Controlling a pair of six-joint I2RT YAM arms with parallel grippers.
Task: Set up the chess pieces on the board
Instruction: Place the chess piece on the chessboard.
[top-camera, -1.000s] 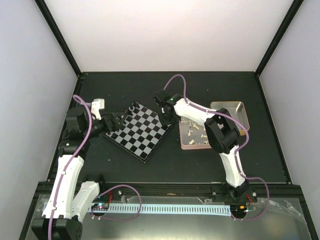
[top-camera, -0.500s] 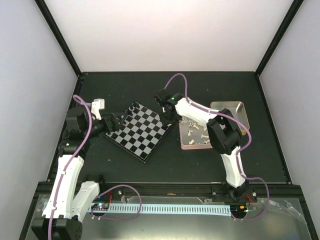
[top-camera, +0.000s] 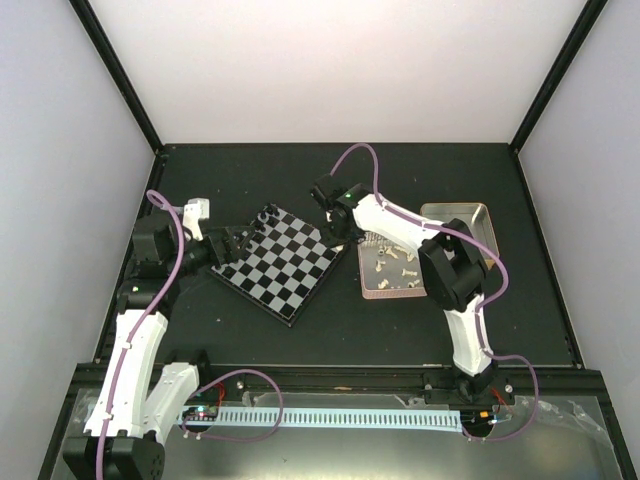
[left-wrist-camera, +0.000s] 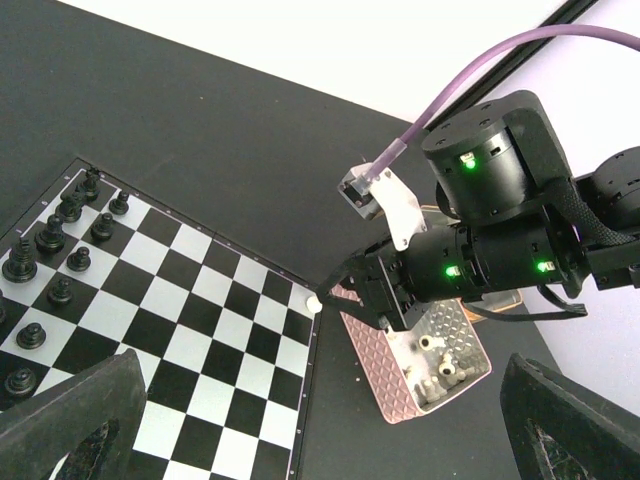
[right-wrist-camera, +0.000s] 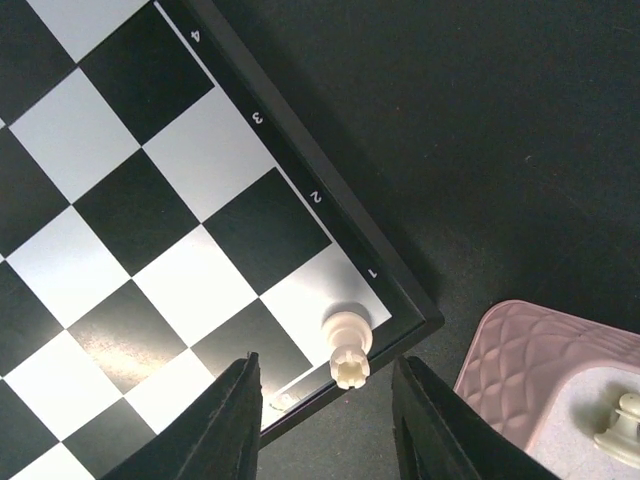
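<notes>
Right wrist view puts a white piece (right-wrist-camera: 348, 348) upright on the board's (right-wrist-camera: 180, 140) corner square, beside the rim's "1". The right gripper (right-wrist-camera: 325, 375) is spread to either side of it — neither finger touches it, so it stands on its own. That corner is a rook's home, which likely explains the spot. Just off the board's corner lies the pink tin (right-wrist-camera: 540, 350), where more white pieces (right-wrist-camera: 622, 420) lie; the arm works at the edge nearest its supply.

Left wrist view gives what this close look cannot: black pieces (left-wrist-camera: 50, 250) massed at the opposite end, and the right gripper low over the corner. The left gripper (left-wrist-camera: 320, 372) is spread wide and holds nothing.

Top view alone shows the board set askew between the arms, the left gripper beside its left corner, and a gold tin (top-camera: 470, 215) past the pink one.
</notes>
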